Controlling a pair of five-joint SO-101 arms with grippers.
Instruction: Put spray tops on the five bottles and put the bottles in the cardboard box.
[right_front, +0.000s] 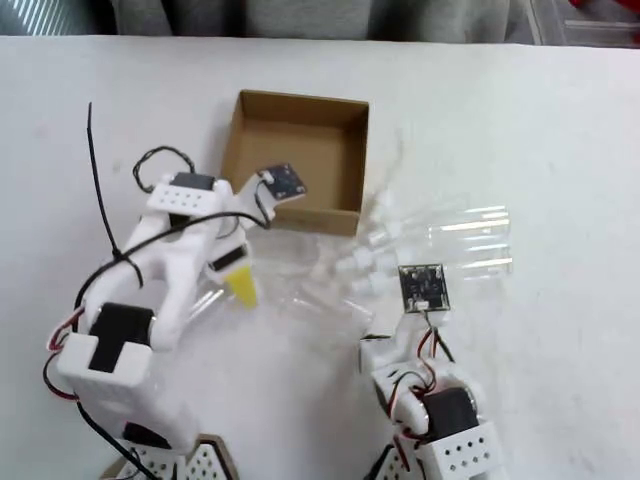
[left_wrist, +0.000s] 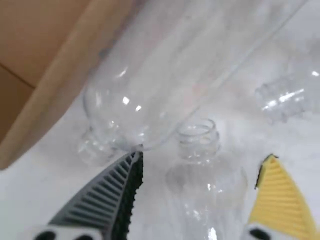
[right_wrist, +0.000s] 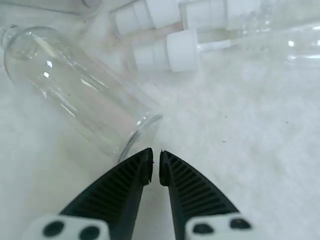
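My left gripper (left_wrist: 204, 157) is open, its grey finger (left_wrist: 115, 195) and yellow finger (left_wrist: 280, 200) either side of a clear uncapped bottle (left_wrist: 202, 165) whose open neck points away. A second clear bottle (left_wrist: 160, 75) lies along the cardboard box (left_wrist: 40, 60). The box (right_front: 300, 160) is open and holds nothing. My right gripper (right_wrist: 155, 167) is shut and empty, its tips just short of the closed base end of a clear bottle (right_wrist: 75, 90) lying on the table. White spray tops (right_wrist: 170, 50) lie beyond that bottle. In the high view they are clustered (right_front: 375, 245) below the box.
Clear bottles (right_front: 470, 240) stretch to the right of the spray tops. A third bottle neck (left_wrist: 285, 97) lies off to the side of my left gripper. The white table (right_front: 540, 120) is bare at the far right. A black cable (right_front: 100, 190) rises beside the left arm.
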